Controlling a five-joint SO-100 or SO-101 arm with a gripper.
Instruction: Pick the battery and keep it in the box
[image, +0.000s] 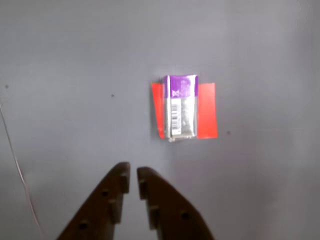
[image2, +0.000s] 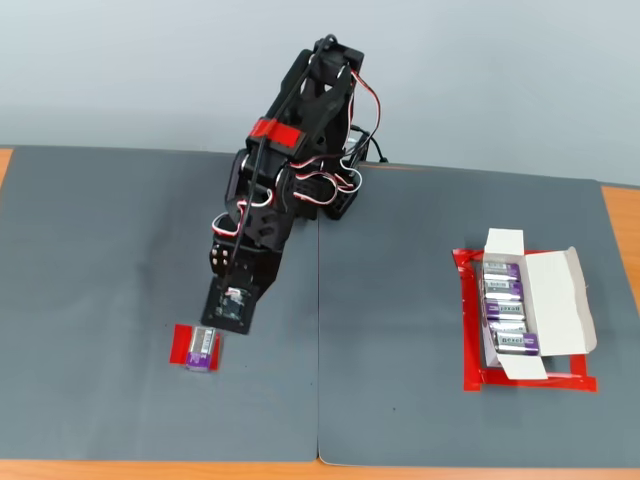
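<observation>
From the wrist view I see my hand (image: 133, 176) at the bottom edge, its two dark fingers (image: 112, 192) nearly together with only a thin slit between the tips, holding nothing. The battery (image: 181, 107) lies flat on the grey mat (image: 75, 75), ahead of the tips and slightly to the right in that view, apart from them. It has a purple end at the top and a silver body with a barcode label. It sits on a red tape mark (image: 208, 110) that pokes out on both sides of it.

In the fixed view the black arm (image2: 285, 190) leans down toward the lower left of the picture, with the hand low over the mat, just above and right of the battery (image2: 202, 349); I cannot tell the finger gap from here. The battery rests on its red mark (image2: 182, 343).

The white box (image2: 560, 300) is well apart, on the right side of the desk (image2: 618, 215), flaps folded open, inside a red tape frame (image2: 468, 330). Five more batteries (image2: 506, 310) lie in it in a column, filling most of the tray. The mat is in two sheets, with a seam (image2: 319, 380) running down the middle.
</observation>
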